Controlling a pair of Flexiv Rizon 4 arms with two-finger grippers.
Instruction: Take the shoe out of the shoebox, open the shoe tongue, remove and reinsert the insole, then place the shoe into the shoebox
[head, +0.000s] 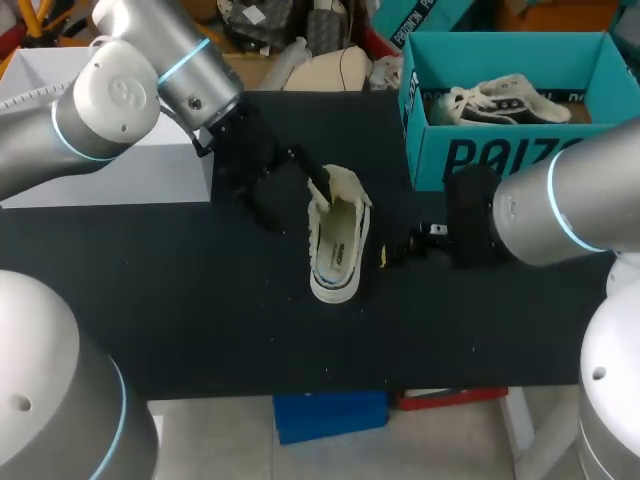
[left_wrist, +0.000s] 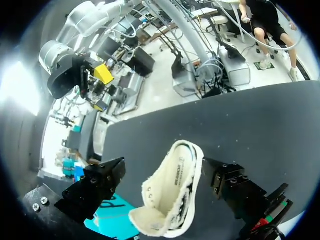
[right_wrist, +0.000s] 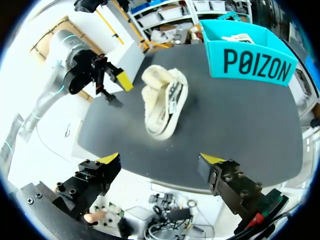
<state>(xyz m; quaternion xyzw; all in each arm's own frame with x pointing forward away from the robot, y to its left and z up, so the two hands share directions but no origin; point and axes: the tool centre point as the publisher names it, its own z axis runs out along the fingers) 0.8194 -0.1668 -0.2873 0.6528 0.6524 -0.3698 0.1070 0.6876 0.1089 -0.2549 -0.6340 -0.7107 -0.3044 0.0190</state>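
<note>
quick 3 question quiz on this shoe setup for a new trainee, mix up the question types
1. True or false: the cream shoe lies inside the teal shoebox.
2. Fill in: the right gripper, clear of the shoe, has its fingers ____.
3. The shoe sits between the fingers of: A) the left gripper B) the right gripper C) neither.

Key
1. False: it lies on the black table, outside the box.
2. open
3. C, and the left gripper's fingers are open too.
</note>
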